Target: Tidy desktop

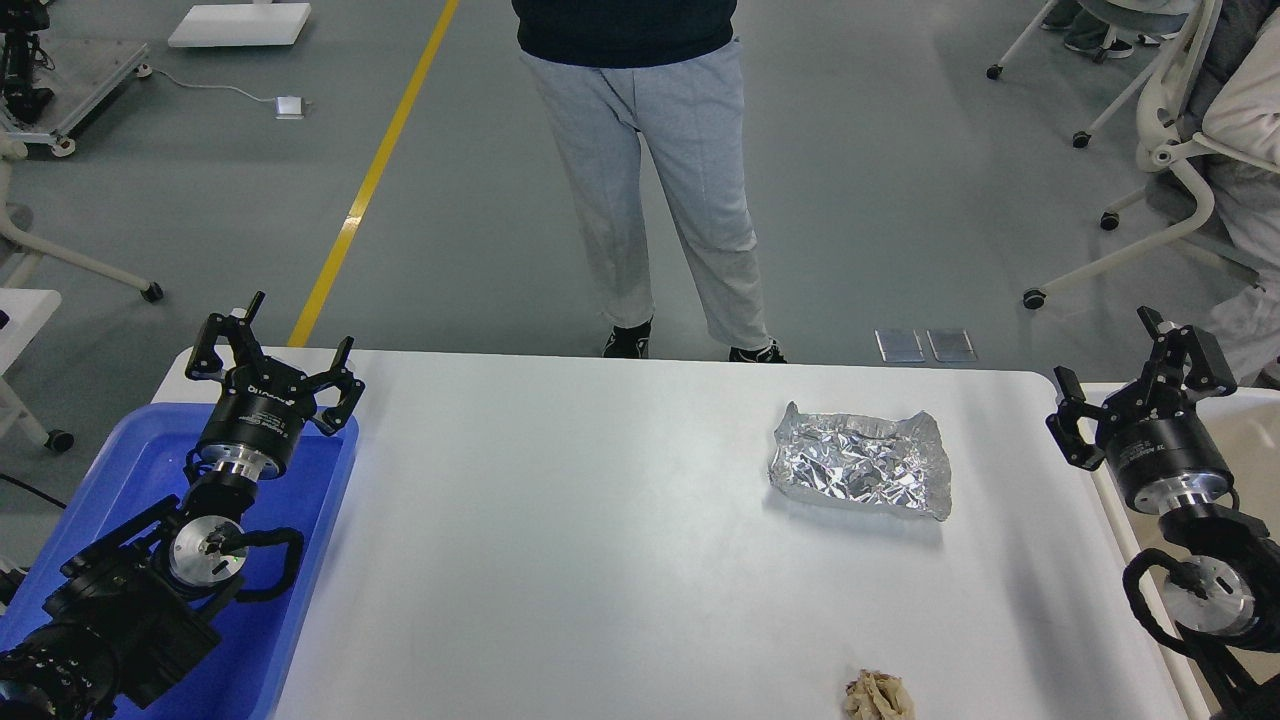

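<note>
Clearly nearer the right gripper (1135,375): crumpled silver foil sheet (860,464) on the wide white bench (560,540), long axis left to right, inward of open, empty fingers. Beige paper wad (878,696) at near edge. Left gripper (270,345) spread open over blue plastic tray (135,470).

desktop (560,540): 1 | foil sheet (860,463): 1 | crumpled paper wad (878,696): 1 | blue tray (320,480): 1

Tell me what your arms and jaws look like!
Both my arms are black with shiny silver rings and round silver caps at the joints. Black cables loop beside each wrist. The left gripper and right gripper each have two black jointed fingers on a round black body with small white lettering that I cannot read.
</note>
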`<state>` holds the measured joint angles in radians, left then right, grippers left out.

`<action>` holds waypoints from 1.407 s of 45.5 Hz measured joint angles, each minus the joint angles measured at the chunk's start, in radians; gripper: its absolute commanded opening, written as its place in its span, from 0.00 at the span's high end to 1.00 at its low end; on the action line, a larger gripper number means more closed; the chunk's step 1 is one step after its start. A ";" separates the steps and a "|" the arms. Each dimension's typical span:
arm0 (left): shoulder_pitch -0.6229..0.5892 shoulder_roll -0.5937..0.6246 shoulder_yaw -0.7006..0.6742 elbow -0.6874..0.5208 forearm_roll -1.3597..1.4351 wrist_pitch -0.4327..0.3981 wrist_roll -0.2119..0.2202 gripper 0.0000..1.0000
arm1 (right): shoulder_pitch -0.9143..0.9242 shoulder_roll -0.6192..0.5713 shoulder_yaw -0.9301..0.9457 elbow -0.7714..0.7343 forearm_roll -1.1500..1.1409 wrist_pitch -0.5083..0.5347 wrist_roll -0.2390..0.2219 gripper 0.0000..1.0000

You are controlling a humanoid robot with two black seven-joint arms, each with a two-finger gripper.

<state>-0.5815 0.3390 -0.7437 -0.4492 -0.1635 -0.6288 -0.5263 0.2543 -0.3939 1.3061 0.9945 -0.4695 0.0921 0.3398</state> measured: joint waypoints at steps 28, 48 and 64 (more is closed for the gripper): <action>-0.001 0.000 0.000 0.000 0.001 0.000 -0.001 0.00 | 0.024 -0.037 -0.064 0.008 -0.006 -0.003 -0.013 0.00; -0.001 0.000 0.000 0.000 0.001 0.000 -0.001 0.00 | 0.069 -0.191 -0.216 0.140 -0.011 -0.024 -0.066 0.00; -0.001 0.000 0.000 0.000 0.001 0.000 -0.001 0.00 | 0.085 -0.353 -0.305 0.326 -0.128 -0.036 -0.210 0.00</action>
<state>-0.5823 0.3389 -0.7440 -0.4492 -0.1626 -0.6290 -0.5277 0.3390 -0.7467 1.0006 1.3201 -0.5976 0.0565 0.1295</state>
